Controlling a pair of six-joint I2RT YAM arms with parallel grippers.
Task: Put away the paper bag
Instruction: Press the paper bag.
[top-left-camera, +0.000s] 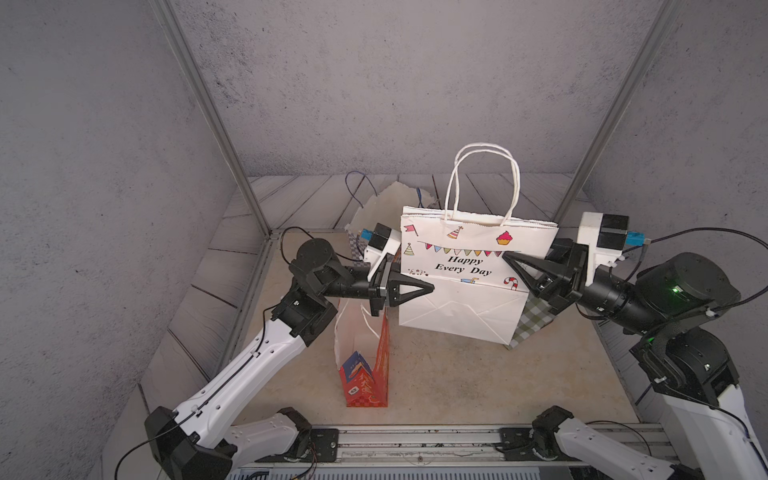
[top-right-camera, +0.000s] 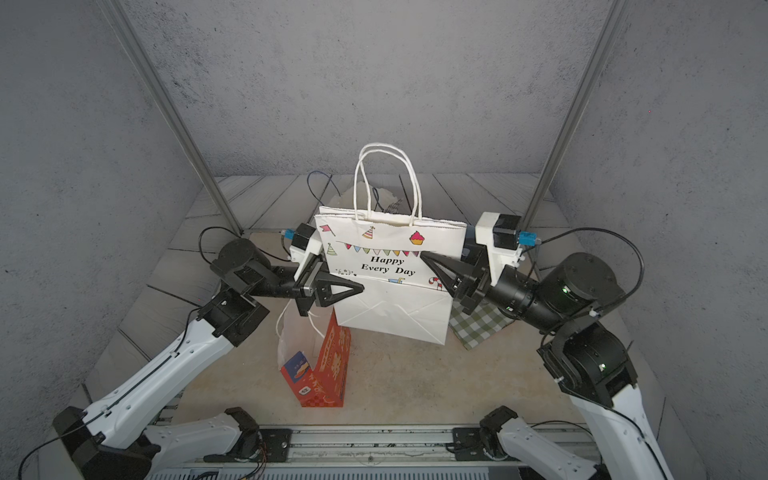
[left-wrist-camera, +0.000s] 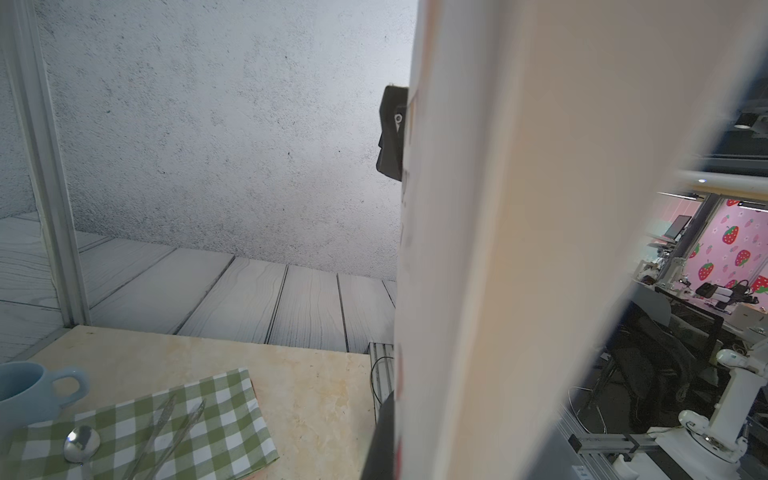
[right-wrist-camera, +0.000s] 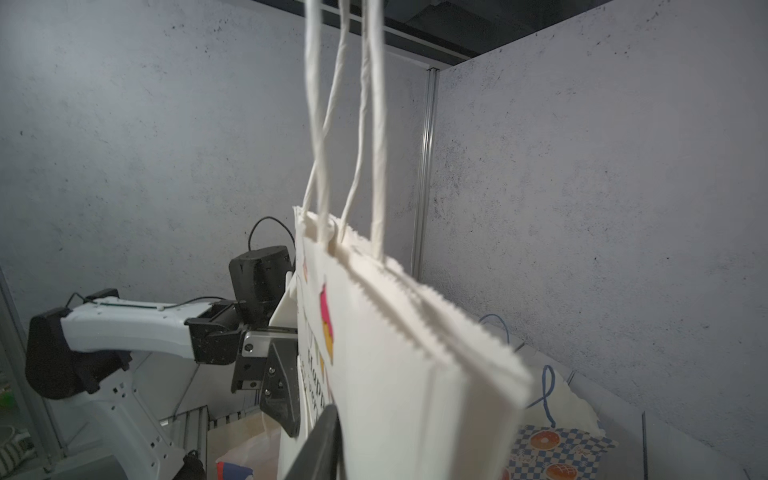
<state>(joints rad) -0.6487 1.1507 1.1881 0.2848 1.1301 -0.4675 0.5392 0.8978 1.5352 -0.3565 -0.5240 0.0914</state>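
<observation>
- The white paper bag (top-left-camera: 457, 307) (top-right-camera: 390, 307), printed "Happy Every Day", is hanging flattened and upright between the two arms, over the middle of the table (top-left-camera: 498, 374), its printed face turned toward the top cameras.
- Its twisted handles (top-left-camera: 484, 174) are standing straight up from the serrated top edge; in the right wrist view they are running out of frame above the bag (right-wrist-camera: 395, 395).
- The left gripper (top-left-camera: 430, 286) (top-right-camera: 361, 287) is clamping the bag's left edge about halfway down, with the jaws closed tight on the paper. The bag (left-wrist-camera: 519, 249) is filling much of the left wrist view.
- The right gripper (top-left-camera: 505, 254) (top-right-camera: 423, 254) is reaching across the bag's right edge, one finger lying over the printed face. I cannot tell whether it is squeezing the paper or standing loose.
- A red bag (top-left-camera: 365, 374) is standing open on the table below the left gripper.
- A green checked cloth (top-left-camera: 534, 316) is showing just behind the white bag's lower right corner.
- A blue checked bag (right-wrist-camera: 557, 449) with doughnut prints is sitting toward the back.
</observation>
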